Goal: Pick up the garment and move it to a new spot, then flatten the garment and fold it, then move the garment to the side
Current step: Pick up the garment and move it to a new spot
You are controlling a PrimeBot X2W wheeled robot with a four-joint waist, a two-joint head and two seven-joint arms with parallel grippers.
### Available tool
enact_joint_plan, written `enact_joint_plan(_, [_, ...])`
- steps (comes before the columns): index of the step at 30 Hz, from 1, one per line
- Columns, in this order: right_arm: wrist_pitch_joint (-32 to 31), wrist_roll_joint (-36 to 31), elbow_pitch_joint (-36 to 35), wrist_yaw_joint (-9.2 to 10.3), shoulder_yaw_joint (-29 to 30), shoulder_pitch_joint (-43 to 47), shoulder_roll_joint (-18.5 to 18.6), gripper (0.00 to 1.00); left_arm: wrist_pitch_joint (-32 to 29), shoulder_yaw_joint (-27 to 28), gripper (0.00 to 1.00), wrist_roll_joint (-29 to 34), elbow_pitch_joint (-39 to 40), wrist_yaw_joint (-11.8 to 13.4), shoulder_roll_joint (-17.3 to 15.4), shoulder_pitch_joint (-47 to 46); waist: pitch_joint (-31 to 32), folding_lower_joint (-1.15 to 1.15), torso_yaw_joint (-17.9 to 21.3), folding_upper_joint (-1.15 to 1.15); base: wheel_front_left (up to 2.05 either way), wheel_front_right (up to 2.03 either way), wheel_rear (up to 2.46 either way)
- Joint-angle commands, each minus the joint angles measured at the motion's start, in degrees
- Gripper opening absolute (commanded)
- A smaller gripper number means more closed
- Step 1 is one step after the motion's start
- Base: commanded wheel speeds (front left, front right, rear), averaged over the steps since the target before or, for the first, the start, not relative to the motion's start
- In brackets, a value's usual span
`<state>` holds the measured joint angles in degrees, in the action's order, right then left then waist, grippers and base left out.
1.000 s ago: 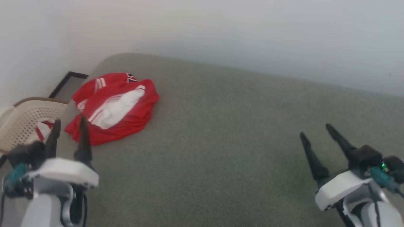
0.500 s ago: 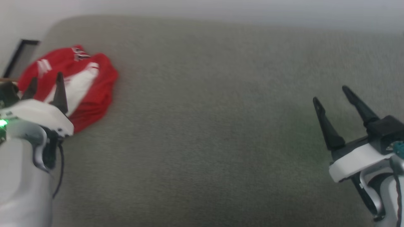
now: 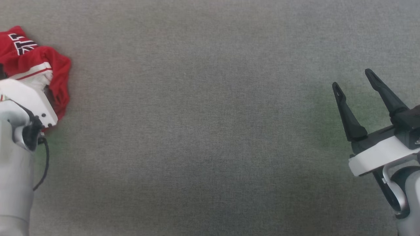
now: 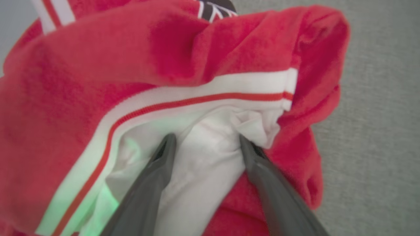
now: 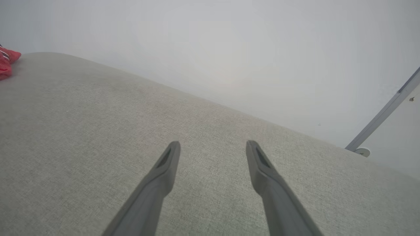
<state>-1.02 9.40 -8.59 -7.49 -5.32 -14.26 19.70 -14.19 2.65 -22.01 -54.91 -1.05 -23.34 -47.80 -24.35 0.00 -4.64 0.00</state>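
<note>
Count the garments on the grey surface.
1: the red garment, crumpled at the head view's left edge, with the open left gripper straddling its white panel. Others may lie outside the frame.

1. The garment (image 4: 82,75), crumpled red cloth, covers the left and centre of the frame
2. A white band (image 4: 197,95) with a thin red stripe curves from lower left to centre right
3. The left gripper (image 4: 206,140) rises from the bottom edge, jaws spread wide, with the rumpled white panel (image 4: 203,170) between its tips
4. Black-edged lettering (image 4: 215,8) peeks in at top centre
5. A grey woven surface (image 4: 377,131) lies along the right side
</note>
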Motion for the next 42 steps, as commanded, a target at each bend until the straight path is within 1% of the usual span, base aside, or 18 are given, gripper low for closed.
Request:
enact_joint_plan(1, [-0.17, 0.22, -0.11, 0.0, 0.04, -0.53, 0.07, 1.0, -1.43, -0.59, 1.0, 0.39, -2.27, 0.47, -0.18, -0.86, -0.42, 0.0, 0.11, 0.0, 0.0, 0.0, 0.0])
enact_joint_plan(5, [-0.48, 0.33, -0.12, 0.0, -0.02, -1.1, 0.21, 1.0, -2.82, -0.99, 1.0, 0.05, -6.77, 1.29, 0.21, -2.21, -0.55, 0.0, -0.11, 0.0, 0.0, 0.0, 0.0])
enact_joint_plan(6, [-0.51, 0.38, -0.09, 0.0, -0.03, -1.2, 0.22, 1.0, -3.19, -1.26, 0.74, 0.01, -7.64, 0.84, 0.38, -2.5, -0.5, 0.0, -0.18, 0.0, 0.0, 0.0, 0.0])
enact_joint_plan(7, [-0.47, 0.4, -0.02, 0.0, -0.02, -1.24, 0.26, 1.0, -2.58, -1.21, 0.41, -0.17, -8.2, 0.82, 0.51, -2.79, -0.42, 0.0, -0.29, 0.0, 0.0, 0.0, 0.0])
enact_joint_plan(8, [-0.37, 0.47, 0.05, 0.0, -0.01, -1.3, 0.3, 1.0, -1.25, -1.3, 0.0, 0.21, -8.49, 1.32, 0.31, -3.16, -0.31, 0.0, -0.37, 0.0, 0.0, 0.0, 0.0])
enact_joint_plan(12, [0.04, 0.57, 0.54, 0.0, 0.59, -0.79, 0.05, 1.0, 4.35, -1.13, 0.0, 0.26, -8.18, 0.76, -0.81, -5.22, 0.93, 0.0, -0.99, 0.0, 0.0, 0.0, 0.0])
enact_joint_plan(16, [0.64, 0.61, 1.16, 0.0, 1.52, 0.31, -0.75, 1.0, 8.22, -1.52, 0.0, 0.61, -7.56, -0.33, -1.78, -6.85, 3.05, 0.0, -1.7, 0.0, 0.0, 0.0, 0.0])
enact_joint_plan(21, [1.12, 0.36, 1.92, 0.0, 2.46, 1.55, -1.73, 1.0, 11.02, -2.55, 0.0, 1.61, -5.86, -1.29, -3.12, -8.04, 5.69, 0.0, -2.42, 0.0, 0.0, 0.0, 0.0])
enact_joint_plan(26, [1.66, -0.04, 2.45, 0.0, 3.39, 3.29, -3.13, 1.0, 12.25, -4.41, 0.0, 2.83, -1.87, -2.61, -3.95, -9.32, 8.94, 0.0, -3.21, 0.0, 0.0, 0.0, 0.0])
enact_joint_plan(29, [1.93, -0.34, 2.36, 0.0, 4.18, 4.1, -4.01, 1.0, 11.56, -5.75, 0.0, 3.67, 2.08, -3.29, -4.48, -9.71, 10.72, 0.0, -3.48, 0.0, 0.0, 0.0, 0.0])
enact_joint_plan(33, [2.19, -0.63, 2.24, 0.0, 5.09, 5.0, -4.88, 1.0, 8.93, -7.5, 0.0, 3.61, 8.93, -4.37, -5.01, -8.56, 12.66, 0.0, -3.45, 0.0, 0.0, 0.0, 0.0])
enact_joint_plan(37, [2.55, -0.82, 2.4, 0.0, 6.29, 5.7, -5.9, 1.0, 4.65, -9.33, 0.0, 2.57, 17.36, -5.31, -5.68, -6.54, 14.05, 0.0, -2.84, 0.0, 0.0, 0.0, 0.0])
enact_joint_plan(39, [2.76, -1.03, 2.4, 0.0, 6.83, 5.9, -6.31, 1.0, 1.69, -10.36, 0.0, 1.86, 22.25, -5.75, -5.4, -5.49, 14.57, 0.0, -2.32, 0.0, 0.0, 0.0, 0.0])
enact_joint_plan(42, [3.12, -1.36, 2.2, 0.0, 7.89, 6.02, -6.81, 1.0, -2.66, -11.78, 0.0, 0.59, 30.17, -5.9, -5.61, -3.6, 15.09, 0.0, -1.05, 0.0, 0.0, 0.0, 0.0])
